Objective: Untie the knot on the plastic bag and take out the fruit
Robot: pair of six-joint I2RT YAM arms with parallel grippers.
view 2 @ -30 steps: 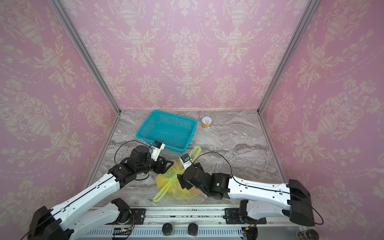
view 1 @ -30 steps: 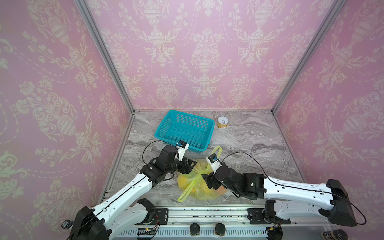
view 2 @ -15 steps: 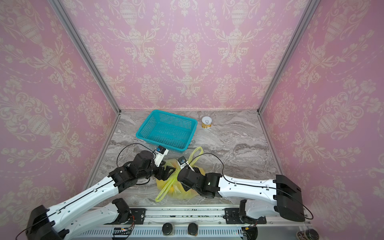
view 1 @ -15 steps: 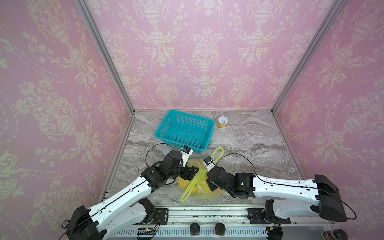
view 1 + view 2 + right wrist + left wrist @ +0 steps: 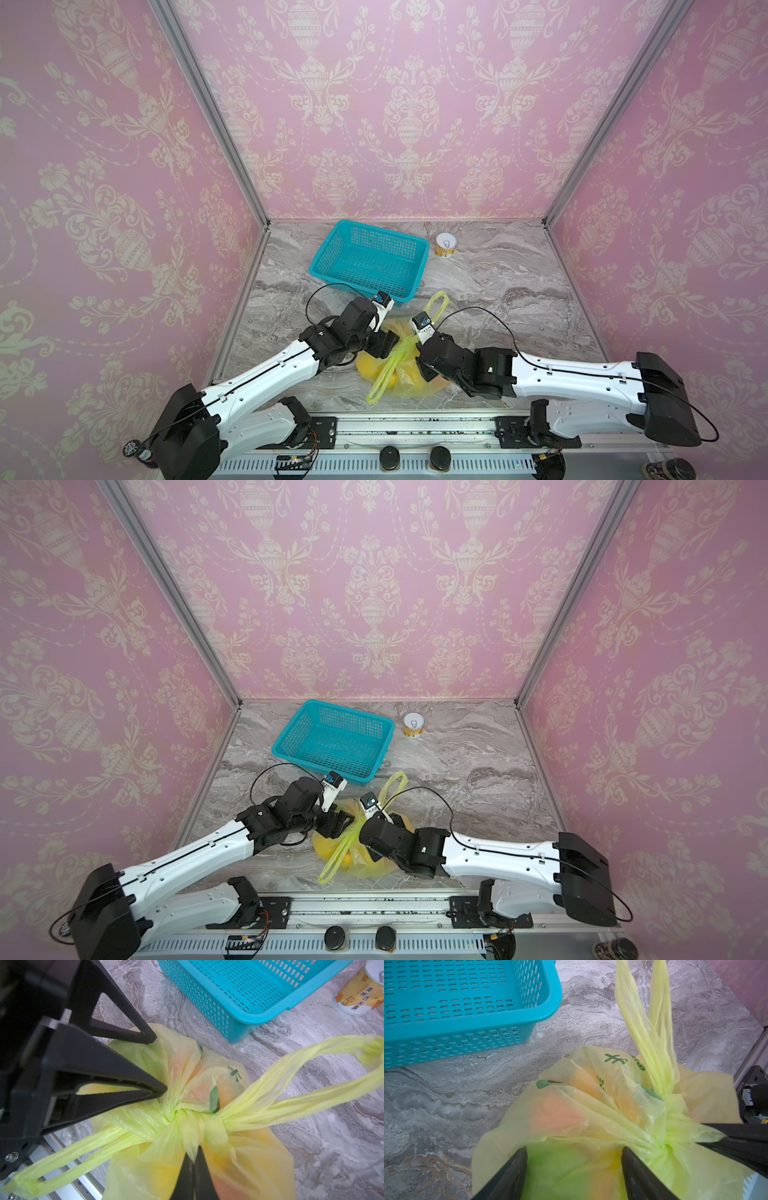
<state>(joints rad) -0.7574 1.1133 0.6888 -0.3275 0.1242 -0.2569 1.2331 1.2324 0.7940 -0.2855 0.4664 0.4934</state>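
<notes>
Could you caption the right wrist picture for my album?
The right gripper pinches the plastic bag beside the knot; the open left gripper stands over it.

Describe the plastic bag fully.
The bag is thin, translucent yellow-green plastic with green print, lying on the marble table. Its two loop handles are tied in a knot, loops splayed opposite ways. Orange, yellow and green fruit shows through. The right gripper is shut on a fold beside the knot; the open left gripper straddles the top.
</notes>
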